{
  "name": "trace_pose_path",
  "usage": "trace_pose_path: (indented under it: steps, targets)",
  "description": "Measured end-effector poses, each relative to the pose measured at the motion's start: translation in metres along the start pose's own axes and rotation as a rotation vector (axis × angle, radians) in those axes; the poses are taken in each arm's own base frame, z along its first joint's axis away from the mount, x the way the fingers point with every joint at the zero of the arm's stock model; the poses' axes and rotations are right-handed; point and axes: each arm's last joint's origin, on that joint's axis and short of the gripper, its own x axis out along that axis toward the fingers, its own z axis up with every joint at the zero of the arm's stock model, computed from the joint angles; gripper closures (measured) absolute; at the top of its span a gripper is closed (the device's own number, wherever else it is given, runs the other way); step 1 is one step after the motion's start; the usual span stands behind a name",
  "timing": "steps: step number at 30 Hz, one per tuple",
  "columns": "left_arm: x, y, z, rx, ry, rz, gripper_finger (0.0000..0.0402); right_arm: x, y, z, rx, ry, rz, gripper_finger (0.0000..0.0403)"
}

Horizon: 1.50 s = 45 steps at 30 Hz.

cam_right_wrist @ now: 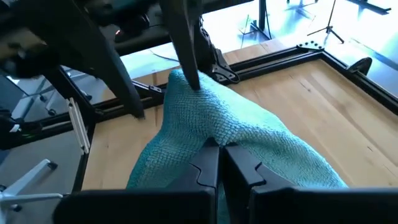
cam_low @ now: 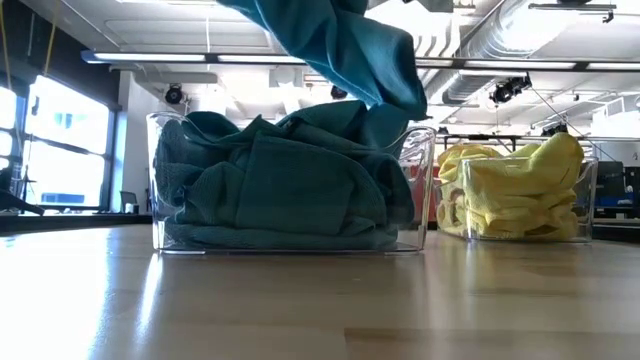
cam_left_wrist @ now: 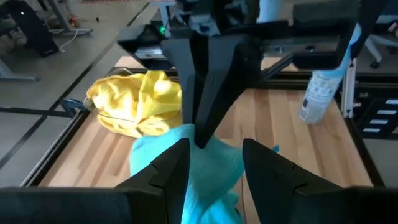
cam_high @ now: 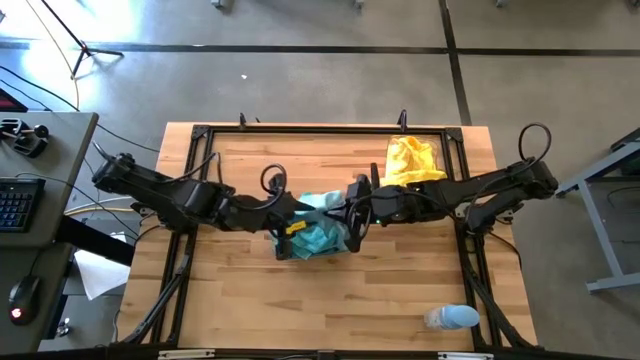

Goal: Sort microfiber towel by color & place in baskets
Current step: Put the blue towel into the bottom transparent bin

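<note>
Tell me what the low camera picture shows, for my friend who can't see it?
A teal towel hangs above a clear basket heaped with teal towels. Beside it, a second clear basket holds yellow towels, all on a wooden table.

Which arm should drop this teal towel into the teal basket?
Right. The right gripper is shut on the teal towel hanging over the teal basket; the left gripper is open beside it.

Two baskets (cam_low: 170,180) (cam_low: 590,190), one bottle (cam_high: 452,318), two arms (cam_high: 180,195) (cam_high: 480,190).
</note>
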Motion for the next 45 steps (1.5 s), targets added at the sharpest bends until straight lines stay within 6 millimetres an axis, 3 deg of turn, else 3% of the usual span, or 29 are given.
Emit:
trace_pose_path:
  steps: [11, 24, 30, 34, 36, 40, 45]
  targets:
    - [0.037, -0.003, -0.011, 0.019, 0.052, 0.03, 0.0266, -0.002, 0.008, -0.001, -0.068, -0.007, 0.064, 0.0403]
    - [0.043, -0.003, -0.016, 0.047, 0.092, 0.046, 0.0271, -0.002, 0.01, -0.001, -0.074, -0.007, 0.069, 0.0403]
    - [0.042, -0.001, -0.027, -0.004, 0.198, 0.056, 0.0325, -0.002, 0.011, -0.002, -0.097, -0.007, 0.072, 0.0403]
    - [0.041, 0.0, -0.026, -0.004, 0.195, 0.051, 0.0386, -0.002, 0.01, -0.001, -0.073, -0.006, 0.071, 0.0403]
    - [0.04, 0.0, -0.025, 0.006, 0.183, 0.049, 0.0394, -0.002, 0.01, -0.001, -0.046, -0.007, 0.07, 0.0402]
    - [0.038, 0.001, -0.022, 0.061, 0.195, 0.052, 0.0396, -0.003, 0.01, -0.002, -0.022, 0.002, 0.069, 0.0375]
    - [0.024, 0.011, -0.005, 0.075, 0.228, 0.132, 0.0399, -0.005, 0.008, -0.005, -0.015, 0.049, 0.053, 0.0313]
